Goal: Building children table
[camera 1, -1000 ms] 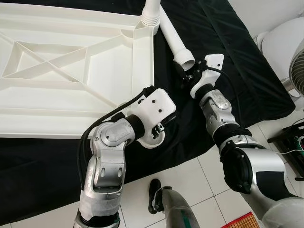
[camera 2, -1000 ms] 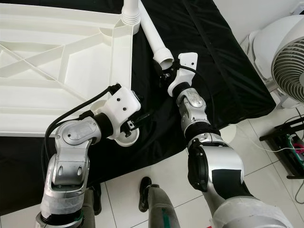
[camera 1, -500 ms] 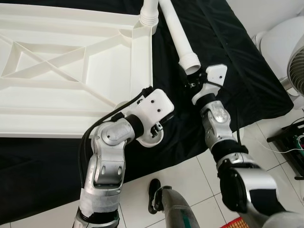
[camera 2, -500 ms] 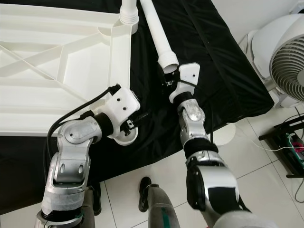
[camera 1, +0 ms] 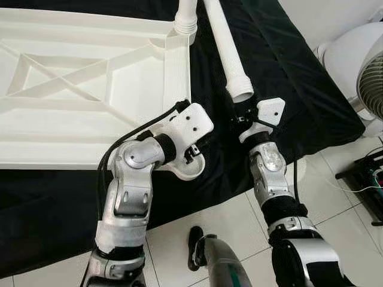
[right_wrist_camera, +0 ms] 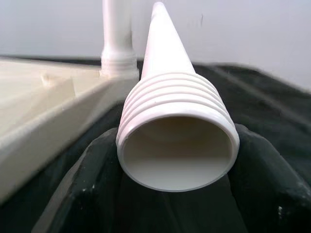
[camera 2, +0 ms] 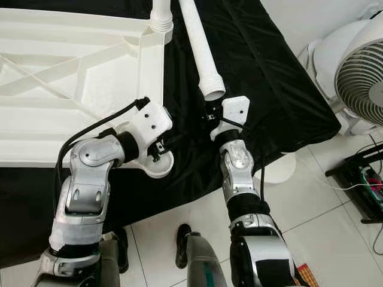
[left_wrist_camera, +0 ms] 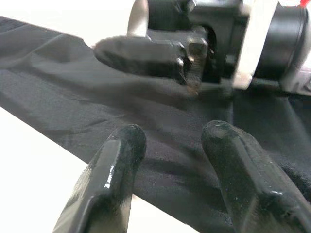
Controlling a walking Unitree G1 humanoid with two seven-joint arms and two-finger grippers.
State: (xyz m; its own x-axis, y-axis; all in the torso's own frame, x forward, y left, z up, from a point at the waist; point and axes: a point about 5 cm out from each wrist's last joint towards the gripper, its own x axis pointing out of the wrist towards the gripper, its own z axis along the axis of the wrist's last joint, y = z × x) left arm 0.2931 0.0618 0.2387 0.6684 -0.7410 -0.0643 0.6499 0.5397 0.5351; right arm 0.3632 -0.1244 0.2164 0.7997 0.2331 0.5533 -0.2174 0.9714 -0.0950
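Here the right pincer (right_wrist_camera: pixel 177 194) grips the threaded open end of one loose white table leg (camera 1: pixel 224 45), a black finger (right_wrist_camera: pixel 92 184) pressed on each side; the leg runs away from it over the black cloth (camera 1: pixel 281 66). Just beside that leg, on the left pincer's side, a second leg (camera 1: pixel 187 15) stands upright in the far corner socket of the overturned white tabletop (camera 1: pixel 78 89). That makes two legs and one tabletop. The left pincer (left_wrist_camera: pixel 172 160) hangs open and empty, fingers apart above the cloth, at the tabletop's near corner socket (camera 1: pixel 185 170), close to the right wrist. Beyond the right arm stands a white fan (camera 2: pixel 356 72), with cables (camera 2: pixel 359 173) on the tiled floor (camera 1: pixel 233 221).
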